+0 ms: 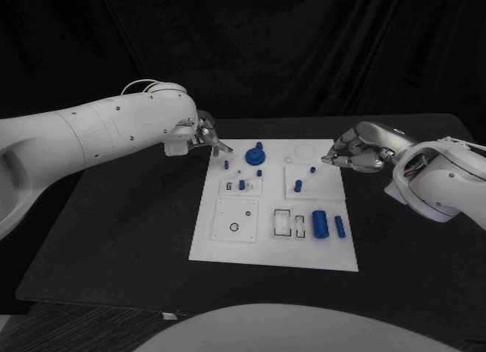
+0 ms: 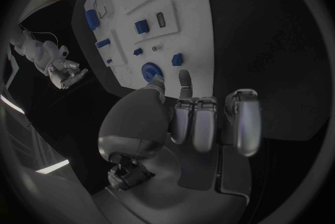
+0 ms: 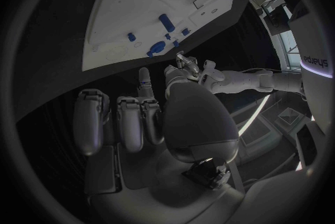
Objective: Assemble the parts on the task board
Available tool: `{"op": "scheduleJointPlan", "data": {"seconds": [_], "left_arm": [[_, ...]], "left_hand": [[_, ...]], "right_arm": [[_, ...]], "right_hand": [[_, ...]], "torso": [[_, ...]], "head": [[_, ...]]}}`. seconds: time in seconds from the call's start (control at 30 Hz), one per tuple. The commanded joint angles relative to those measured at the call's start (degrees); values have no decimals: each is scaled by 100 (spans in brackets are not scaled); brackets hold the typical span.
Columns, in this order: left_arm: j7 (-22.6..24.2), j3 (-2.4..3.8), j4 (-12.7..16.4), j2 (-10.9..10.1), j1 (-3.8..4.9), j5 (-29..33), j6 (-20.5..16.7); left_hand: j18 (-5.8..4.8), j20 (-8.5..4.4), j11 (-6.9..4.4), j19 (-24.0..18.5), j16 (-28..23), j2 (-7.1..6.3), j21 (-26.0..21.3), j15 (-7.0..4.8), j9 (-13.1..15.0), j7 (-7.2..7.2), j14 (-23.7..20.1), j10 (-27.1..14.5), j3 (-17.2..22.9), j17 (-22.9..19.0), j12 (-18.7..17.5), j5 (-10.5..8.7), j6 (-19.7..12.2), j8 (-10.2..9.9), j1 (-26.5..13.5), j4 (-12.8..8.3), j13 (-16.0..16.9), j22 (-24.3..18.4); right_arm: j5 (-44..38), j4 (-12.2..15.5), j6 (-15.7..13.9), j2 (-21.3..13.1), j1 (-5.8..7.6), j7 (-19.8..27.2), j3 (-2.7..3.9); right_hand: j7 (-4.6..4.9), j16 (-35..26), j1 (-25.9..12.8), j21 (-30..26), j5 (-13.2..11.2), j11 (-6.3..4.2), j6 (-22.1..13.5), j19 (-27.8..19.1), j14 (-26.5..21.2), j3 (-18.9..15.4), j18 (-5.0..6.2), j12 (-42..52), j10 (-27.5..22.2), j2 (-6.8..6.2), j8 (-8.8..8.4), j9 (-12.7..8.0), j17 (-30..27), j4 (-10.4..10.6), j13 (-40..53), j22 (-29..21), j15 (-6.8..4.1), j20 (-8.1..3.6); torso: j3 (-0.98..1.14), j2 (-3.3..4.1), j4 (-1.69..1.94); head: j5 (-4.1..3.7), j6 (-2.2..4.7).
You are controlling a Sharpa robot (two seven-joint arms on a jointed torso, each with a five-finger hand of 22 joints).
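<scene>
On the black worktop, middle: white task board, lying flat, with blue parts spread over it. At the far left corner of the board, left robot hand, reaching just over the edge; fingers curled in, seemingly nothing blue between them, though cannot tell for sure. At the far right corner, right robot hand, also with fingers curled in, nothing seen in the grip, hanging just beside the board edge.

On the far part of the board, near the left robot hand: a round blue part with a peg, and a small blue piece just beside it. More to the right, a short upright blue peg. On the near right part: a thick blue cylinder and a thin blue rod, lying side by side, just right of some empty rectangular slots. On the near left, a square plate with a round hole.

Step in hand, as a judgement: approach, before any pick; most parts look not yet seated. Next move probably asks to spread the fingers of one robot hand, lower over one small part, and pinch it cleanly without pushing its neighbours. For the left robot hand, the pieces at the far left are nearest.
</scene>
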Motion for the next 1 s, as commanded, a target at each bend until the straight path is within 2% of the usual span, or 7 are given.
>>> {"op": "scheduleJointPlan", "data": {"seconds": [0.03, 0.23, 0.33, 0.37, 0.83, 1.0], "left_arm": [[148, 5, -73, 45, -34, -69, 35], [153, 5, -173, 127, -73, -70, 63], [151, 5, -195, 154, -88, -70, 74], [149, 5, -200, 159, -92, -70, 80], [60, 5, -226, 226, -137, -70, 271], [-11, 6, -262, 250, -179, -70, 296]], "left_hand": [[-10, -57, -48, 213, 76, 62, 65, -44, 132, -12, 664, 637, -165, 1524, 124, -13, 79, 76, 25, 36, 1551, 1114], [-9, -61, -59, 211, 76, 76, 60, -51, 136, -26, 664, 637, -151, 1524, 124, 81, 134, 93, 76, 13, 1551, 1117], [-8, -71, -69, 210, 76, 99, 55, -61, 133, -36, 664, 637, -111, 1524, 124, 302, 150, 83, 191, -56, 1551, 1123], [-8, -72, -70, 209, 76, 104, 53, -62, 133, -37, 664, 637, -104, 1524, 124, 322, 151, 82, 205, -65, 1551, 1123], [-2, -76, -73, 196, 76, 126, 25, -66, 121, -37, 664, 637, -82, 1524, 124, 495, 154, 60, 252, -100, 1551, 1115], [2, -76, -69, 188, 76, 125, 11, -64, 108, -31, 664, 637, -85, 1524, 124, 525, 136, 38, 245, -96, 1551, 1108]], "right_arm": [[30, 0, -91, 1, -13, 38, 4], [35, -28, -75, 7, -13, 34, 4], [36, -43, -63, 13, -13, 28, 4], [36, -46, -59, 14, -14, 26, 4], [37, -86, -16, 33, -17, 0, 4], [37, -87, -9, 34, -17, -1, 4]], "right_hand": [[-2, 115, 145, 18, 99, 43, 60, 232, 568, -104, -38, 95, 575, -48, 101, 82, 1585, -26, 1582, 1283, 10, 47], [-3, 115, 151, 15, 105, 43, 60, 231, 568, -103, -37, 95, 575, -48, 101, 82, 1585, -29, 1582, 1282, 9, 47], [-3, 115, 155, 15, 108, 42, 60, 231, 568, -103, -37, 95, 575, -47, 101, 82, 1585, -30, 1582, 1282, 9, 47], [-3, 115, 155, 15, 108, 42, 60, 231, 568, -103, -37, 95, 575, -47, 101, 82, 1585, -30, 1582, 1282, 9, 47], [-1, 115, 161, 2, 114, 43, 50, 224, 568, -104, -33, 95, 575, -49, 95, 80, 1585, -32, 1582, 1277, 9, 47], [-1, 115, 161, 2, 114, 43, 50, 224, 568, -104, -33, 95, 575, -49, 95, 80, 1585, -32, 1582, 1277, 9, 47]], "torso": [[2, -2, 4], [-2, 2, -1], [-2, 2, 1], [-1, 0, 3], [2, -5, -3], [2, -5, 0]], "head": [[-8, 0], [7, 0], [0, 0], [-1, 0], [20, 0], [6, 0]]}}
